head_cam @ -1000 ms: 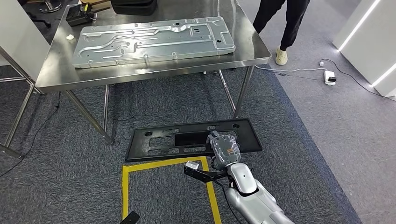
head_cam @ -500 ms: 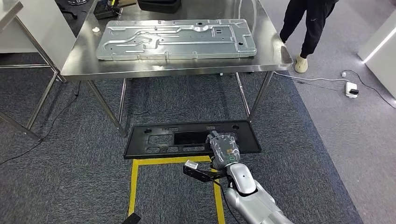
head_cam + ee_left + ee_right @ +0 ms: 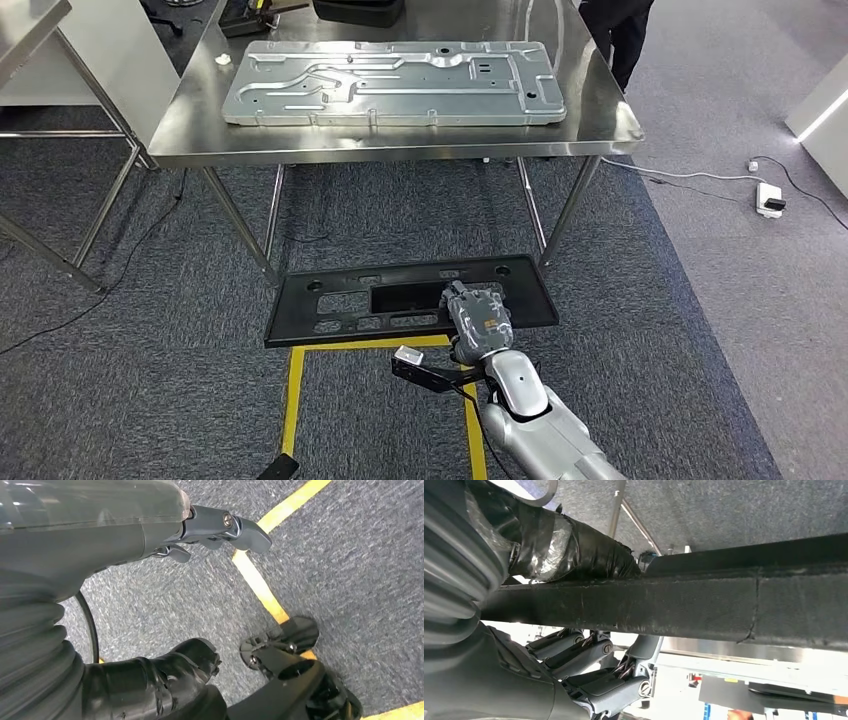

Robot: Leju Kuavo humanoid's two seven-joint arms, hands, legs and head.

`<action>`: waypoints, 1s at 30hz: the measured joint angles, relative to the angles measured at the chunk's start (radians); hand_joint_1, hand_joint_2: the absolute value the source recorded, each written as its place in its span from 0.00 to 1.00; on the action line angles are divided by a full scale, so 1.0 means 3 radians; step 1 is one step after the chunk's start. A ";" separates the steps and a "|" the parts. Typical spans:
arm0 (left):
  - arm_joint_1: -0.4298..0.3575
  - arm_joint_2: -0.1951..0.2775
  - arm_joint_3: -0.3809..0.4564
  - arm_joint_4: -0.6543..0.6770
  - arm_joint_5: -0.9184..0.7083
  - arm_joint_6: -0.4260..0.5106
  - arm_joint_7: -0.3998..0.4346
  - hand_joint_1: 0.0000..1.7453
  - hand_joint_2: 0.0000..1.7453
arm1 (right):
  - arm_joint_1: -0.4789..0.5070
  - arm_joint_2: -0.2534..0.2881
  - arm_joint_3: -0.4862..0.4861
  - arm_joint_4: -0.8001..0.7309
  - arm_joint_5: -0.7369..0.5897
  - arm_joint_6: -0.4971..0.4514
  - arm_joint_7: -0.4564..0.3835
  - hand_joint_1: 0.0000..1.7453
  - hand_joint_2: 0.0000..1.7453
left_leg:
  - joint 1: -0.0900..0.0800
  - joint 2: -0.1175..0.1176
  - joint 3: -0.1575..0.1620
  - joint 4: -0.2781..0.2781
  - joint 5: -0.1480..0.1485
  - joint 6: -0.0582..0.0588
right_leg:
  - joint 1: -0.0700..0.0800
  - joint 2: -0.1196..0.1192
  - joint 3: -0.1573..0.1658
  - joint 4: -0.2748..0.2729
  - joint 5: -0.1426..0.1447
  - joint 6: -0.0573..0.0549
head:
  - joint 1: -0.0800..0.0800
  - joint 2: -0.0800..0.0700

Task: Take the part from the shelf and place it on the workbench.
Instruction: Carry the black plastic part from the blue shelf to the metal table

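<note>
The part is a long black plastic panel (image 3: 530,295) with cut-outs, held flat well above the carpet in the head view. My right hand (image 3: 478,320) grips its near edge right of the middle. In the right wrist view the panel's edge (image 3: 704,610) runs between the taped thumb (image 3: 574,550) and the fingers (image 3: 594,655). The workbench (image 3: 400,142) is a steel table just beyond the panel. My left hand (image 3: 150,530) hangs over the carpet, fingers apart and holding nothing.
A large silver stamped plate (image 3: 395,82) covers most of the workbench, with black items (image 3: 358,10) behind it. Yellow floor tape (image 3: 292,390) marks a box beneath me. A person's legs (image 3: 620,30) stand at the bench's far right corner. A power strip (image 3: 768,200) lies right.
The whole picture has shifted: the camera moved, and the workbench now sits further right and more square-on. The person has stepped away behind the bench. My right hand still holds the panel.
</note>
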 joint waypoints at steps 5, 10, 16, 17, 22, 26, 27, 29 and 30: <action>-0.0020 0.0001 0.0000 0.0000 -0.0021 0.0003 -0.0006 0.00 1.00 | -0.0072 0.0007 0.0000 -0.0011 0.0023 0.0035 0.0047 1.00 1.00 | 0.0015 0.0033 -0.0208 0.0480 -0.0297 -0.0077 | -0.0035 -0.0023 0.0032 -0.0058 0.0047 -0.0082 | -0.0003 0.0000; -0.0022 0.0003 0.0001 0.0000 0.0000 0.0015 -0.0029 0.00 1.00 | -0.0130 -0.0189 -0.0001 -0.0190 0.0046 0.0154 0.0153 1.00 1.00 | 0.0041 0.0057 -0.0271 0.0650 -0.0246 -0.0111 | -0.0038 -0.0039 0.0035 -0.0039 0.0033 -0.0069 | -0.0003 0.0000; 0.0004 0.0001 0.0039 0.0000 0.0073 0.0015 -0.0082 0.00 1.00 | -0.0346 -0.0546 -0.0094 -0.0516 0.0030 0.0303 0.0185 1.00 1.00 | 0.0024 0.0060 0.0021 0.0040 -0.0062 -0.0015 | -0.0025 -0.0033 0.0002 0.0012 0.0003 0.0046 | 0.0001 0.0000; 0.0014 -0.0002 0.0047 0.0000 0.0082 0.0015 -0.0086 0.00 1.00 | -0.0369 -0.0598 -0.0126 -0.0575 0.0018 0.0315 0.0186 1.00 1.00 | 0.0026 0.0058 0.0025 0.0030 -0.0055 0.0010 | -0.0031 -0.0032 -0.0002 0.0027 -0.0016 0.0065 | 0.0002 0.0000; 0.0041 -0.0007 0.0078 0.0000 0.0106 0.0026 -0.0096 0.00 1.00 | -0.0427 -0.0801 -0.0268 -0.0845 -0.0015 0.0377 0.0186 1.00 1.00 | 0.0025 0.0055 0.0033 0.0008 -0.0045 0.0085 | -0.0041 -0.0020 -0.0390 0.0835 -0.0411 0.0111 | 0.0002 0.0000; 0.0047 -0.0012 0.0084 0.0000 0.0111 0.0025 -0.0098 0.00 1.00 | -0.0413 -0.0868 -0.0305 -0.0951 -0.0014 0.0406 0.0186 1.00 1.00 | 0.0022 0.0038 0.0044 0.0014 -0.0055 0.0077 | -0.0040 -0.0018 -0.0290 0.0518 -0.0100 0.0087 | 0.0003 0.0000; 0.0047 -0.0015 0.0086 0.0000 0.0117 0.0026 -0.0100 0.00 1.00 | -0.0415 -0.0886 -0.0316 -0.0983 -0.0011 0.0407 0.0188 1.00 1.00 | 0.0016 0.0034 0.0043 0.0019 -0.0060 0.0067 | -0.0032 -0.0016 -0.0194 0.0299 -0.0006 0.0073 | 0.0002 0.0000; 0.0053 -0.0020 0.0096 0.0000 0.0127 0.0028 -0.0105 0.00 1.00 | -0.0414 -0.0934 -0.0339 -0.1073 0.0001 0.0406 0.0203 1.00 1.00 | 0.0007 0.0029 0.0033 0.0024 -0.0064 0.0039 | -0.0014 -0.0011 -0.0087 0.0048 0.0068 0.0051 | 0.0001 0.0000; 0.0061 -0.0021 0.0103 0.0000 0.0131 0.0030 -0.0107 0.00 1.00 | -0.0412 -0.0962 -0.0352 -0.1127 0.0007 0.0408 0.0212 1.00 1.00 | 0.0003 0.0027 0.0029 0.0021 -0.0061 0.0023 | -0.0006 -0.0009 -0.0081 0.0027 0.0057 0.0042 | 0.0000 0.0000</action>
